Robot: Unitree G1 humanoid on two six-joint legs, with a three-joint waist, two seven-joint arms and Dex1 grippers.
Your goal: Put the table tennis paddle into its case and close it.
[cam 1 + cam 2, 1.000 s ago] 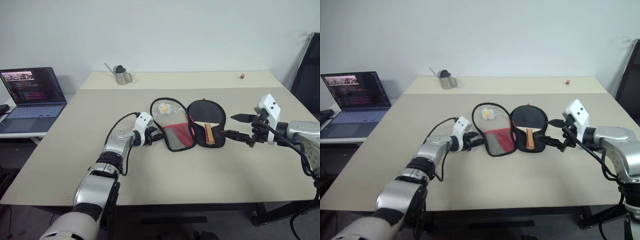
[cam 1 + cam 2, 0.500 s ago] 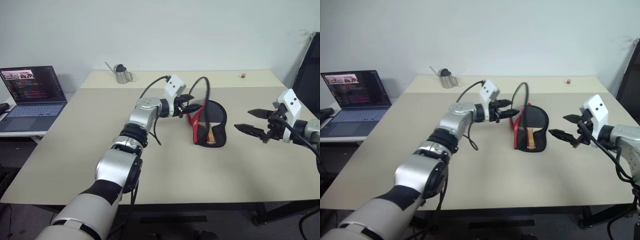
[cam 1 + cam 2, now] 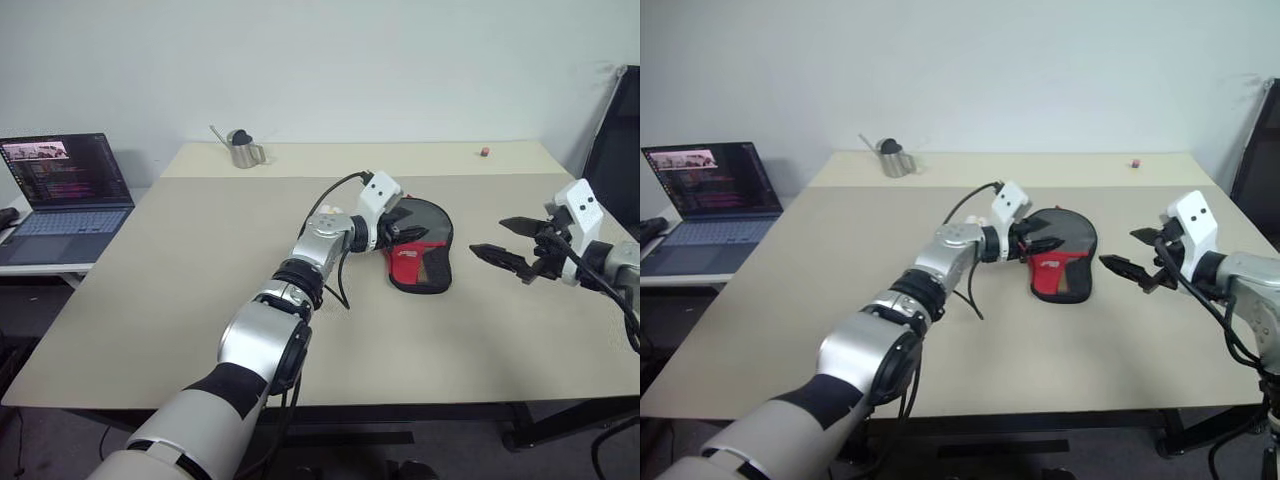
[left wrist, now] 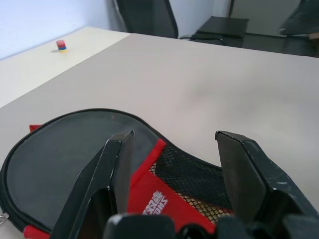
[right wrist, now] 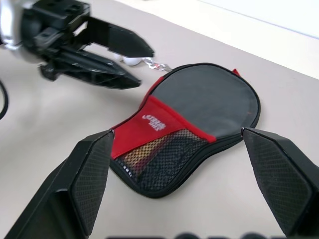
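Observation:
The case (image 3: 420, 250) lies folded over on the table, black top up, its red part and mesh pocket (image 5: 164, 154) toward me. The table tennis paddle is inside; its wooden handle (image 5: 149, 149) shows through the mesh. My left gripper (image 3: 408, 232) hovers level at the case's left edge, open with nothing between its fingers (image 4: 117, 164). A small white charm on a chain (image 5: 131, 60) lies just beyond them. To the right of the case, apart from it, my right gripper (image 3: 487, 237) is wide open and points at it.
An open laptop (image 3: 65, 185) sits on a side desk at the left. At the far edge of the table stand a metal cup (image 3: 241, 150) and a small red thing (image 3: 485, 152). A black chair (image 3: 620, 130) is at the right.
My left gripper carried the case's open flap up and over to the right, laid it on the paddle and let go. My right gripper drew back a little to the right.

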